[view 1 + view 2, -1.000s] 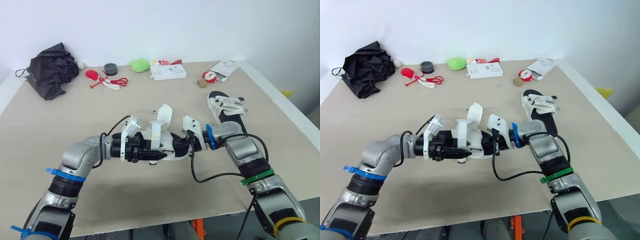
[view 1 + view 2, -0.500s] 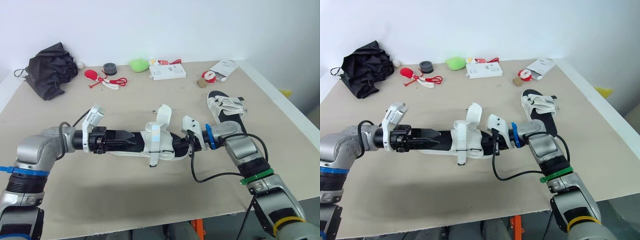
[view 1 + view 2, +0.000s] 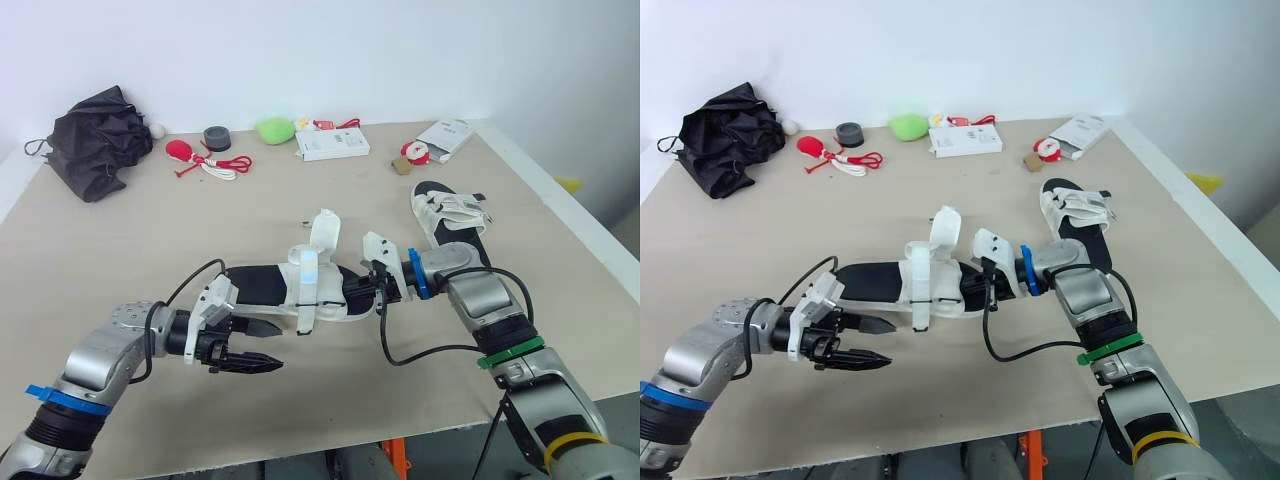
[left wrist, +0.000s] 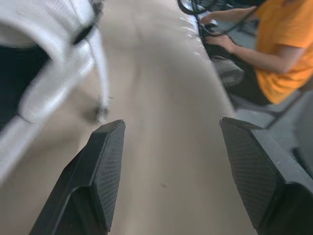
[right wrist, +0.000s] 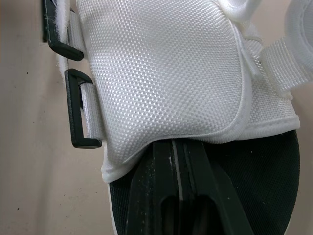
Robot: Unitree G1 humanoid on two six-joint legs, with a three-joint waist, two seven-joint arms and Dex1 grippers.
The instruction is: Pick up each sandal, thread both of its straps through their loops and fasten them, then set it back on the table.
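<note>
I see the beige table (image 3: 120,240) across most of my head view. A crumpled black umbrella (image 3: 100,140) sits in its far left corner.

The sandal in hand (image 3: 265,285) lies lengthwise across the middle of the table, black footbed up and toe toward my right. One white strap (image 3: 322,235) stands up loose from it, and a second strap (image 3: 305,290) drapes over the near edge. On the right wrist camera the white mesh upper sits close in front, with two black loops (image 5: 78,107) along its side, neither with a strap through it.

The second sandal (image 3: 450,215) rests farther right, well apart from the first, with its white straps lying across the footbed.

My right gripper (image 3: 372,290) is clamped on the toe end of the sandal in hand, its fingers tucked under the upper. My left gripper (image 3: 258,345) hangs over bare table near the heel end and touches nothing. Its two fingers are spread wide and hold nothing.

A white box (image 3: 331,145) lies along the far edge. A small white package (image 3: 447,137) is toward the far right corner. A green lump (image 3: 277,129), a grey roll (image 3: 217,137) and a red toy with cord (image 3: 190,152) also sit along the back.

On the left wrist camera, a person in an orange shirt (image 4: 279,39) sits beyond the table edge.
</note>
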